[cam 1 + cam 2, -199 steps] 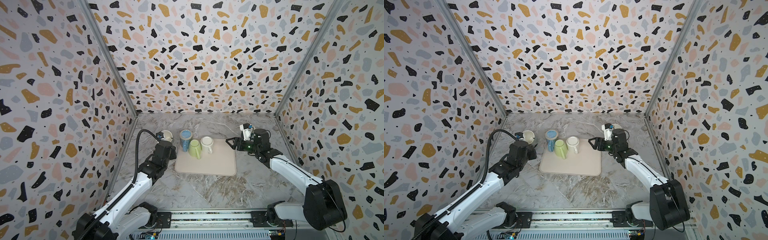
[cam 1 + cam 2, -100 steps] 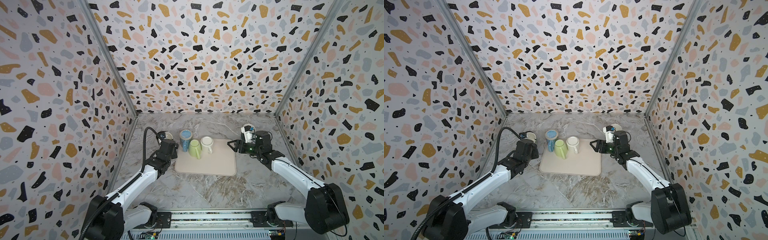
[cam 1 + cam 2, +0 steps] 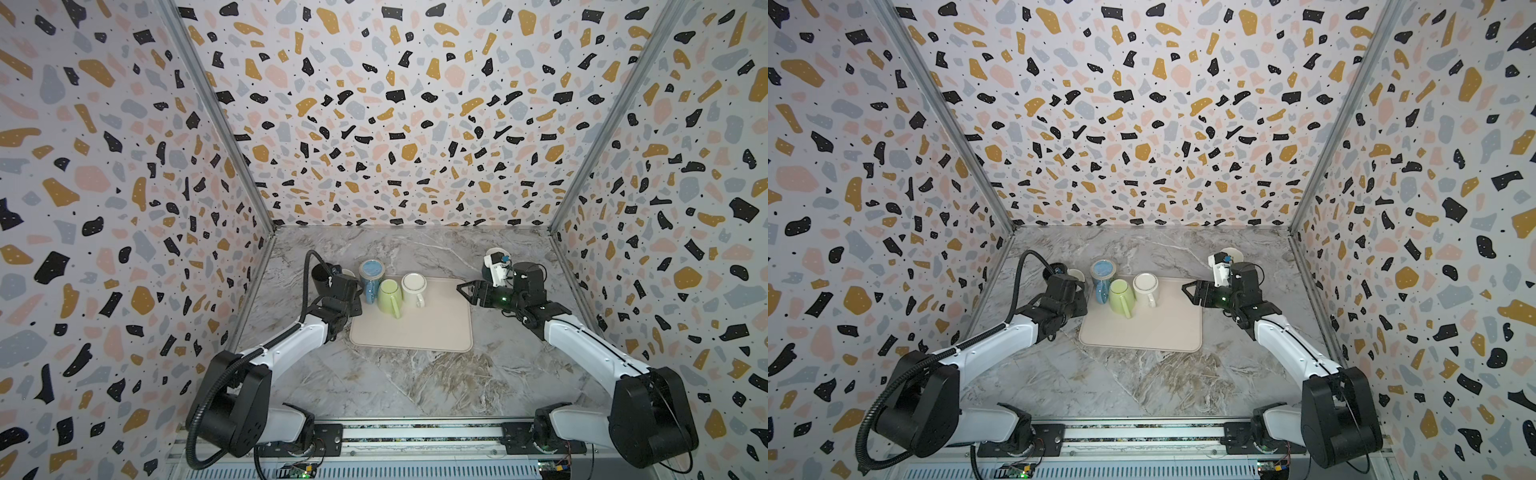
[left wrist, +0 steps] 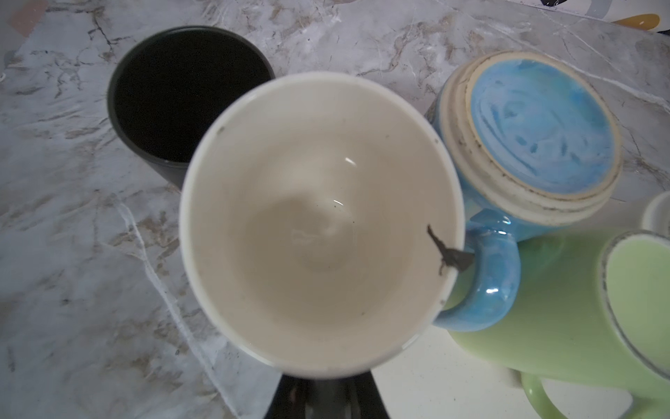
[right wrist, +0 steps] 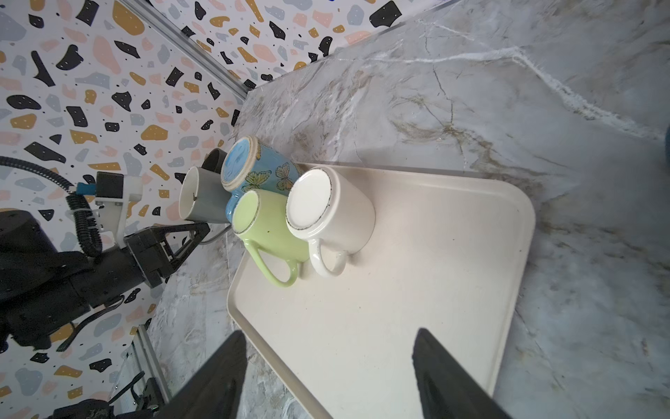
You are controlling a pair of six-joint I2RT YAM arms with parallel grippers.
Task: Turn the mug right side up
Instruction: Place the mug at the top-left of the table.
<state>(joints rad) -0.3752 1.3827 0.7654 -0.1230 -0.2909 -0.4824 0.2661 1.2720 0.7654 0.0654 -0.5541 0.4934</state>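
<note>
Three mugs sit bottoms-up in a tight cluster at the far left corner of the flat beige plastic tray (image 3: 415, 332): a glossy blue ceramic mug with butterflies (image 3: 371, 270), a pale green ceramic mug (image 3: 389, 293) and a plain white ceramic mug (image 3: 413, 284). Can't tell if the blue one is fully on the tray. The one that matters right now looks like the grey mug with the white inside (image 5: 208, 203). It's mouth-up just off that corner, toward the left edge of the marble-look worktop (image 3: 415, 386), squeezed between the blue mug and an upright matte black mug (image 4: 188, 98). The left gripper (image 5: 203, 230) is clamped right down, seemingly on its handle, though the handle is mostly hidden. So I'd say the flip is done and this is the set-down; whether the base is on the worktop I can't make out. Next it needs to let go and back out straight, since the neighbours are really close. The right gripper (image 3: 464, 294) hangs spread wide and empty over the tray's right edge.
</note>
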